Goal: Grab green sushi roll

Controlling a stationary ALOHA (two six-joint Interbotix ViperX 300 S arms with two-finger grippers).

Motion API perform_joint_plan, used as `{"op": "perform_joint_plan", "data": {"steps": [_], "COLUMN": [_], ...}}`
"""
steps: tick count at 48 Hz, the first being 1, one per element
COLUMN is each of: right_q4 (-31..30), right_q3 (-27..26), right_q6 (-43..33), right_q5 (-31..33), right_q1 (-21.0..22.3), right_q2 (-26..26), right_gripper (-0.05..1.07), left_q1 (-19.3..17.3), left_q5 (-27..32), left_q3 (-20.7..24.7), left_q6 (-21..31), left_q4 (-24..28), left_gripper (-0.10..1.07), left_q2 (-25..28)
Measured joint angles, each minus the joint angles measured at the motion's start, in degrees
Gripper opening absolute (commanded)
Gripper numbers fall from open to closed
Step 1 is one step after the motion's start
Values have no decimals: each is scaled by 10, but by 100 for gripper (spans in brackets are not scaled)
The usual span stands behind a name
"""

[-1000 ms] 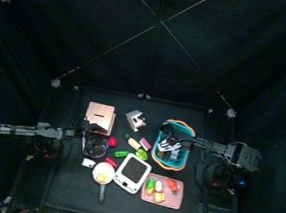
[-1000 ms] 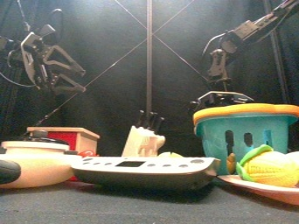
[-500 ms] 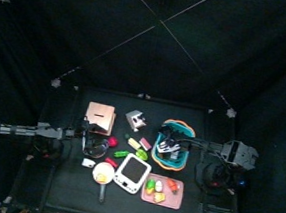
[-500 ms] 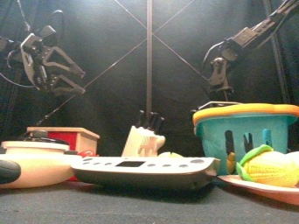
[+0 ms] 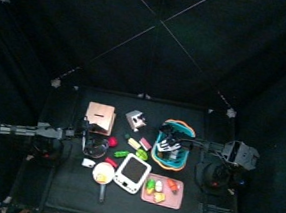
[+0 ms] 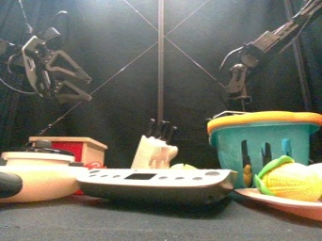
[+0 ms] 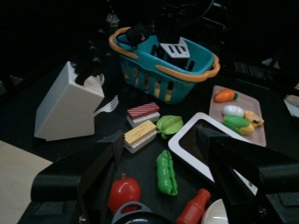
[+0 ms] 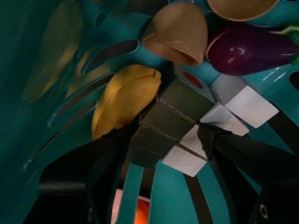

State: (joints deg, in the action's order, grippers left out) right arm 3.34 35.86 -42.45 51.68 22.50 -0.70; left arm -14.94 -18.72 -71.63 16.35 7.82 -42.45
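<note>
Right claw (image 6: 234,89): has sunk lower over the basket (image 6: 265,132), jaws apart.
Left claw (image 6: 60,83): unmoved, wide open.
Green sushi roll (image 7: 170,124): untouched in the basket; grasp not begun.

Black curtains (image 5: 61,36) close the pen on every side. A small black table (image 5: 61,172) stands in the middle.

The small black table (image 5: 61,172) carries a teal plastic basket with an orange rim (image 7: 165,63), a white knife block (image 7: 68,102) and a pink tray of toy food (image 7: 242,115). Between them lie a green pea pod (image 7: 166,171), a red bottle (image 7: 124,192) and a white kitchen scale (image 5: 128,172).
</note>
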Motion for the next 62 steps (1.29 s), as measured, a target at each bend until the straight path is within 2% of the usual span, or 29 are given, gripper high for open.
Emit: {"op": "perform_joint_plan", "data": {"steps": [28, 34, 46, 62], "right_q4": [-2, -2, -4, -10], "right_q3": [13, 18, 22, 8], "right_q6": [-5, -6, -4, -3], "right_q5": [-22, -22, -24, -5], "right_q1": [1, 1, 1, 1], "right_q2": [-6, -9, -14, 22], "right_gripper": [94, 87, 63, 62], "left_q1": [0, 0, 0, -1], "left_q5": [1, 0, 0, 1], "left_q3": [0, 0, 0, 0], "left_q6": [0, 0, 0, 0], "left_q4": [0, 0, 0, 0], "left_gripper": [98, 98, 98, 98], "left_q2": [0, 0, 0, 0]}}
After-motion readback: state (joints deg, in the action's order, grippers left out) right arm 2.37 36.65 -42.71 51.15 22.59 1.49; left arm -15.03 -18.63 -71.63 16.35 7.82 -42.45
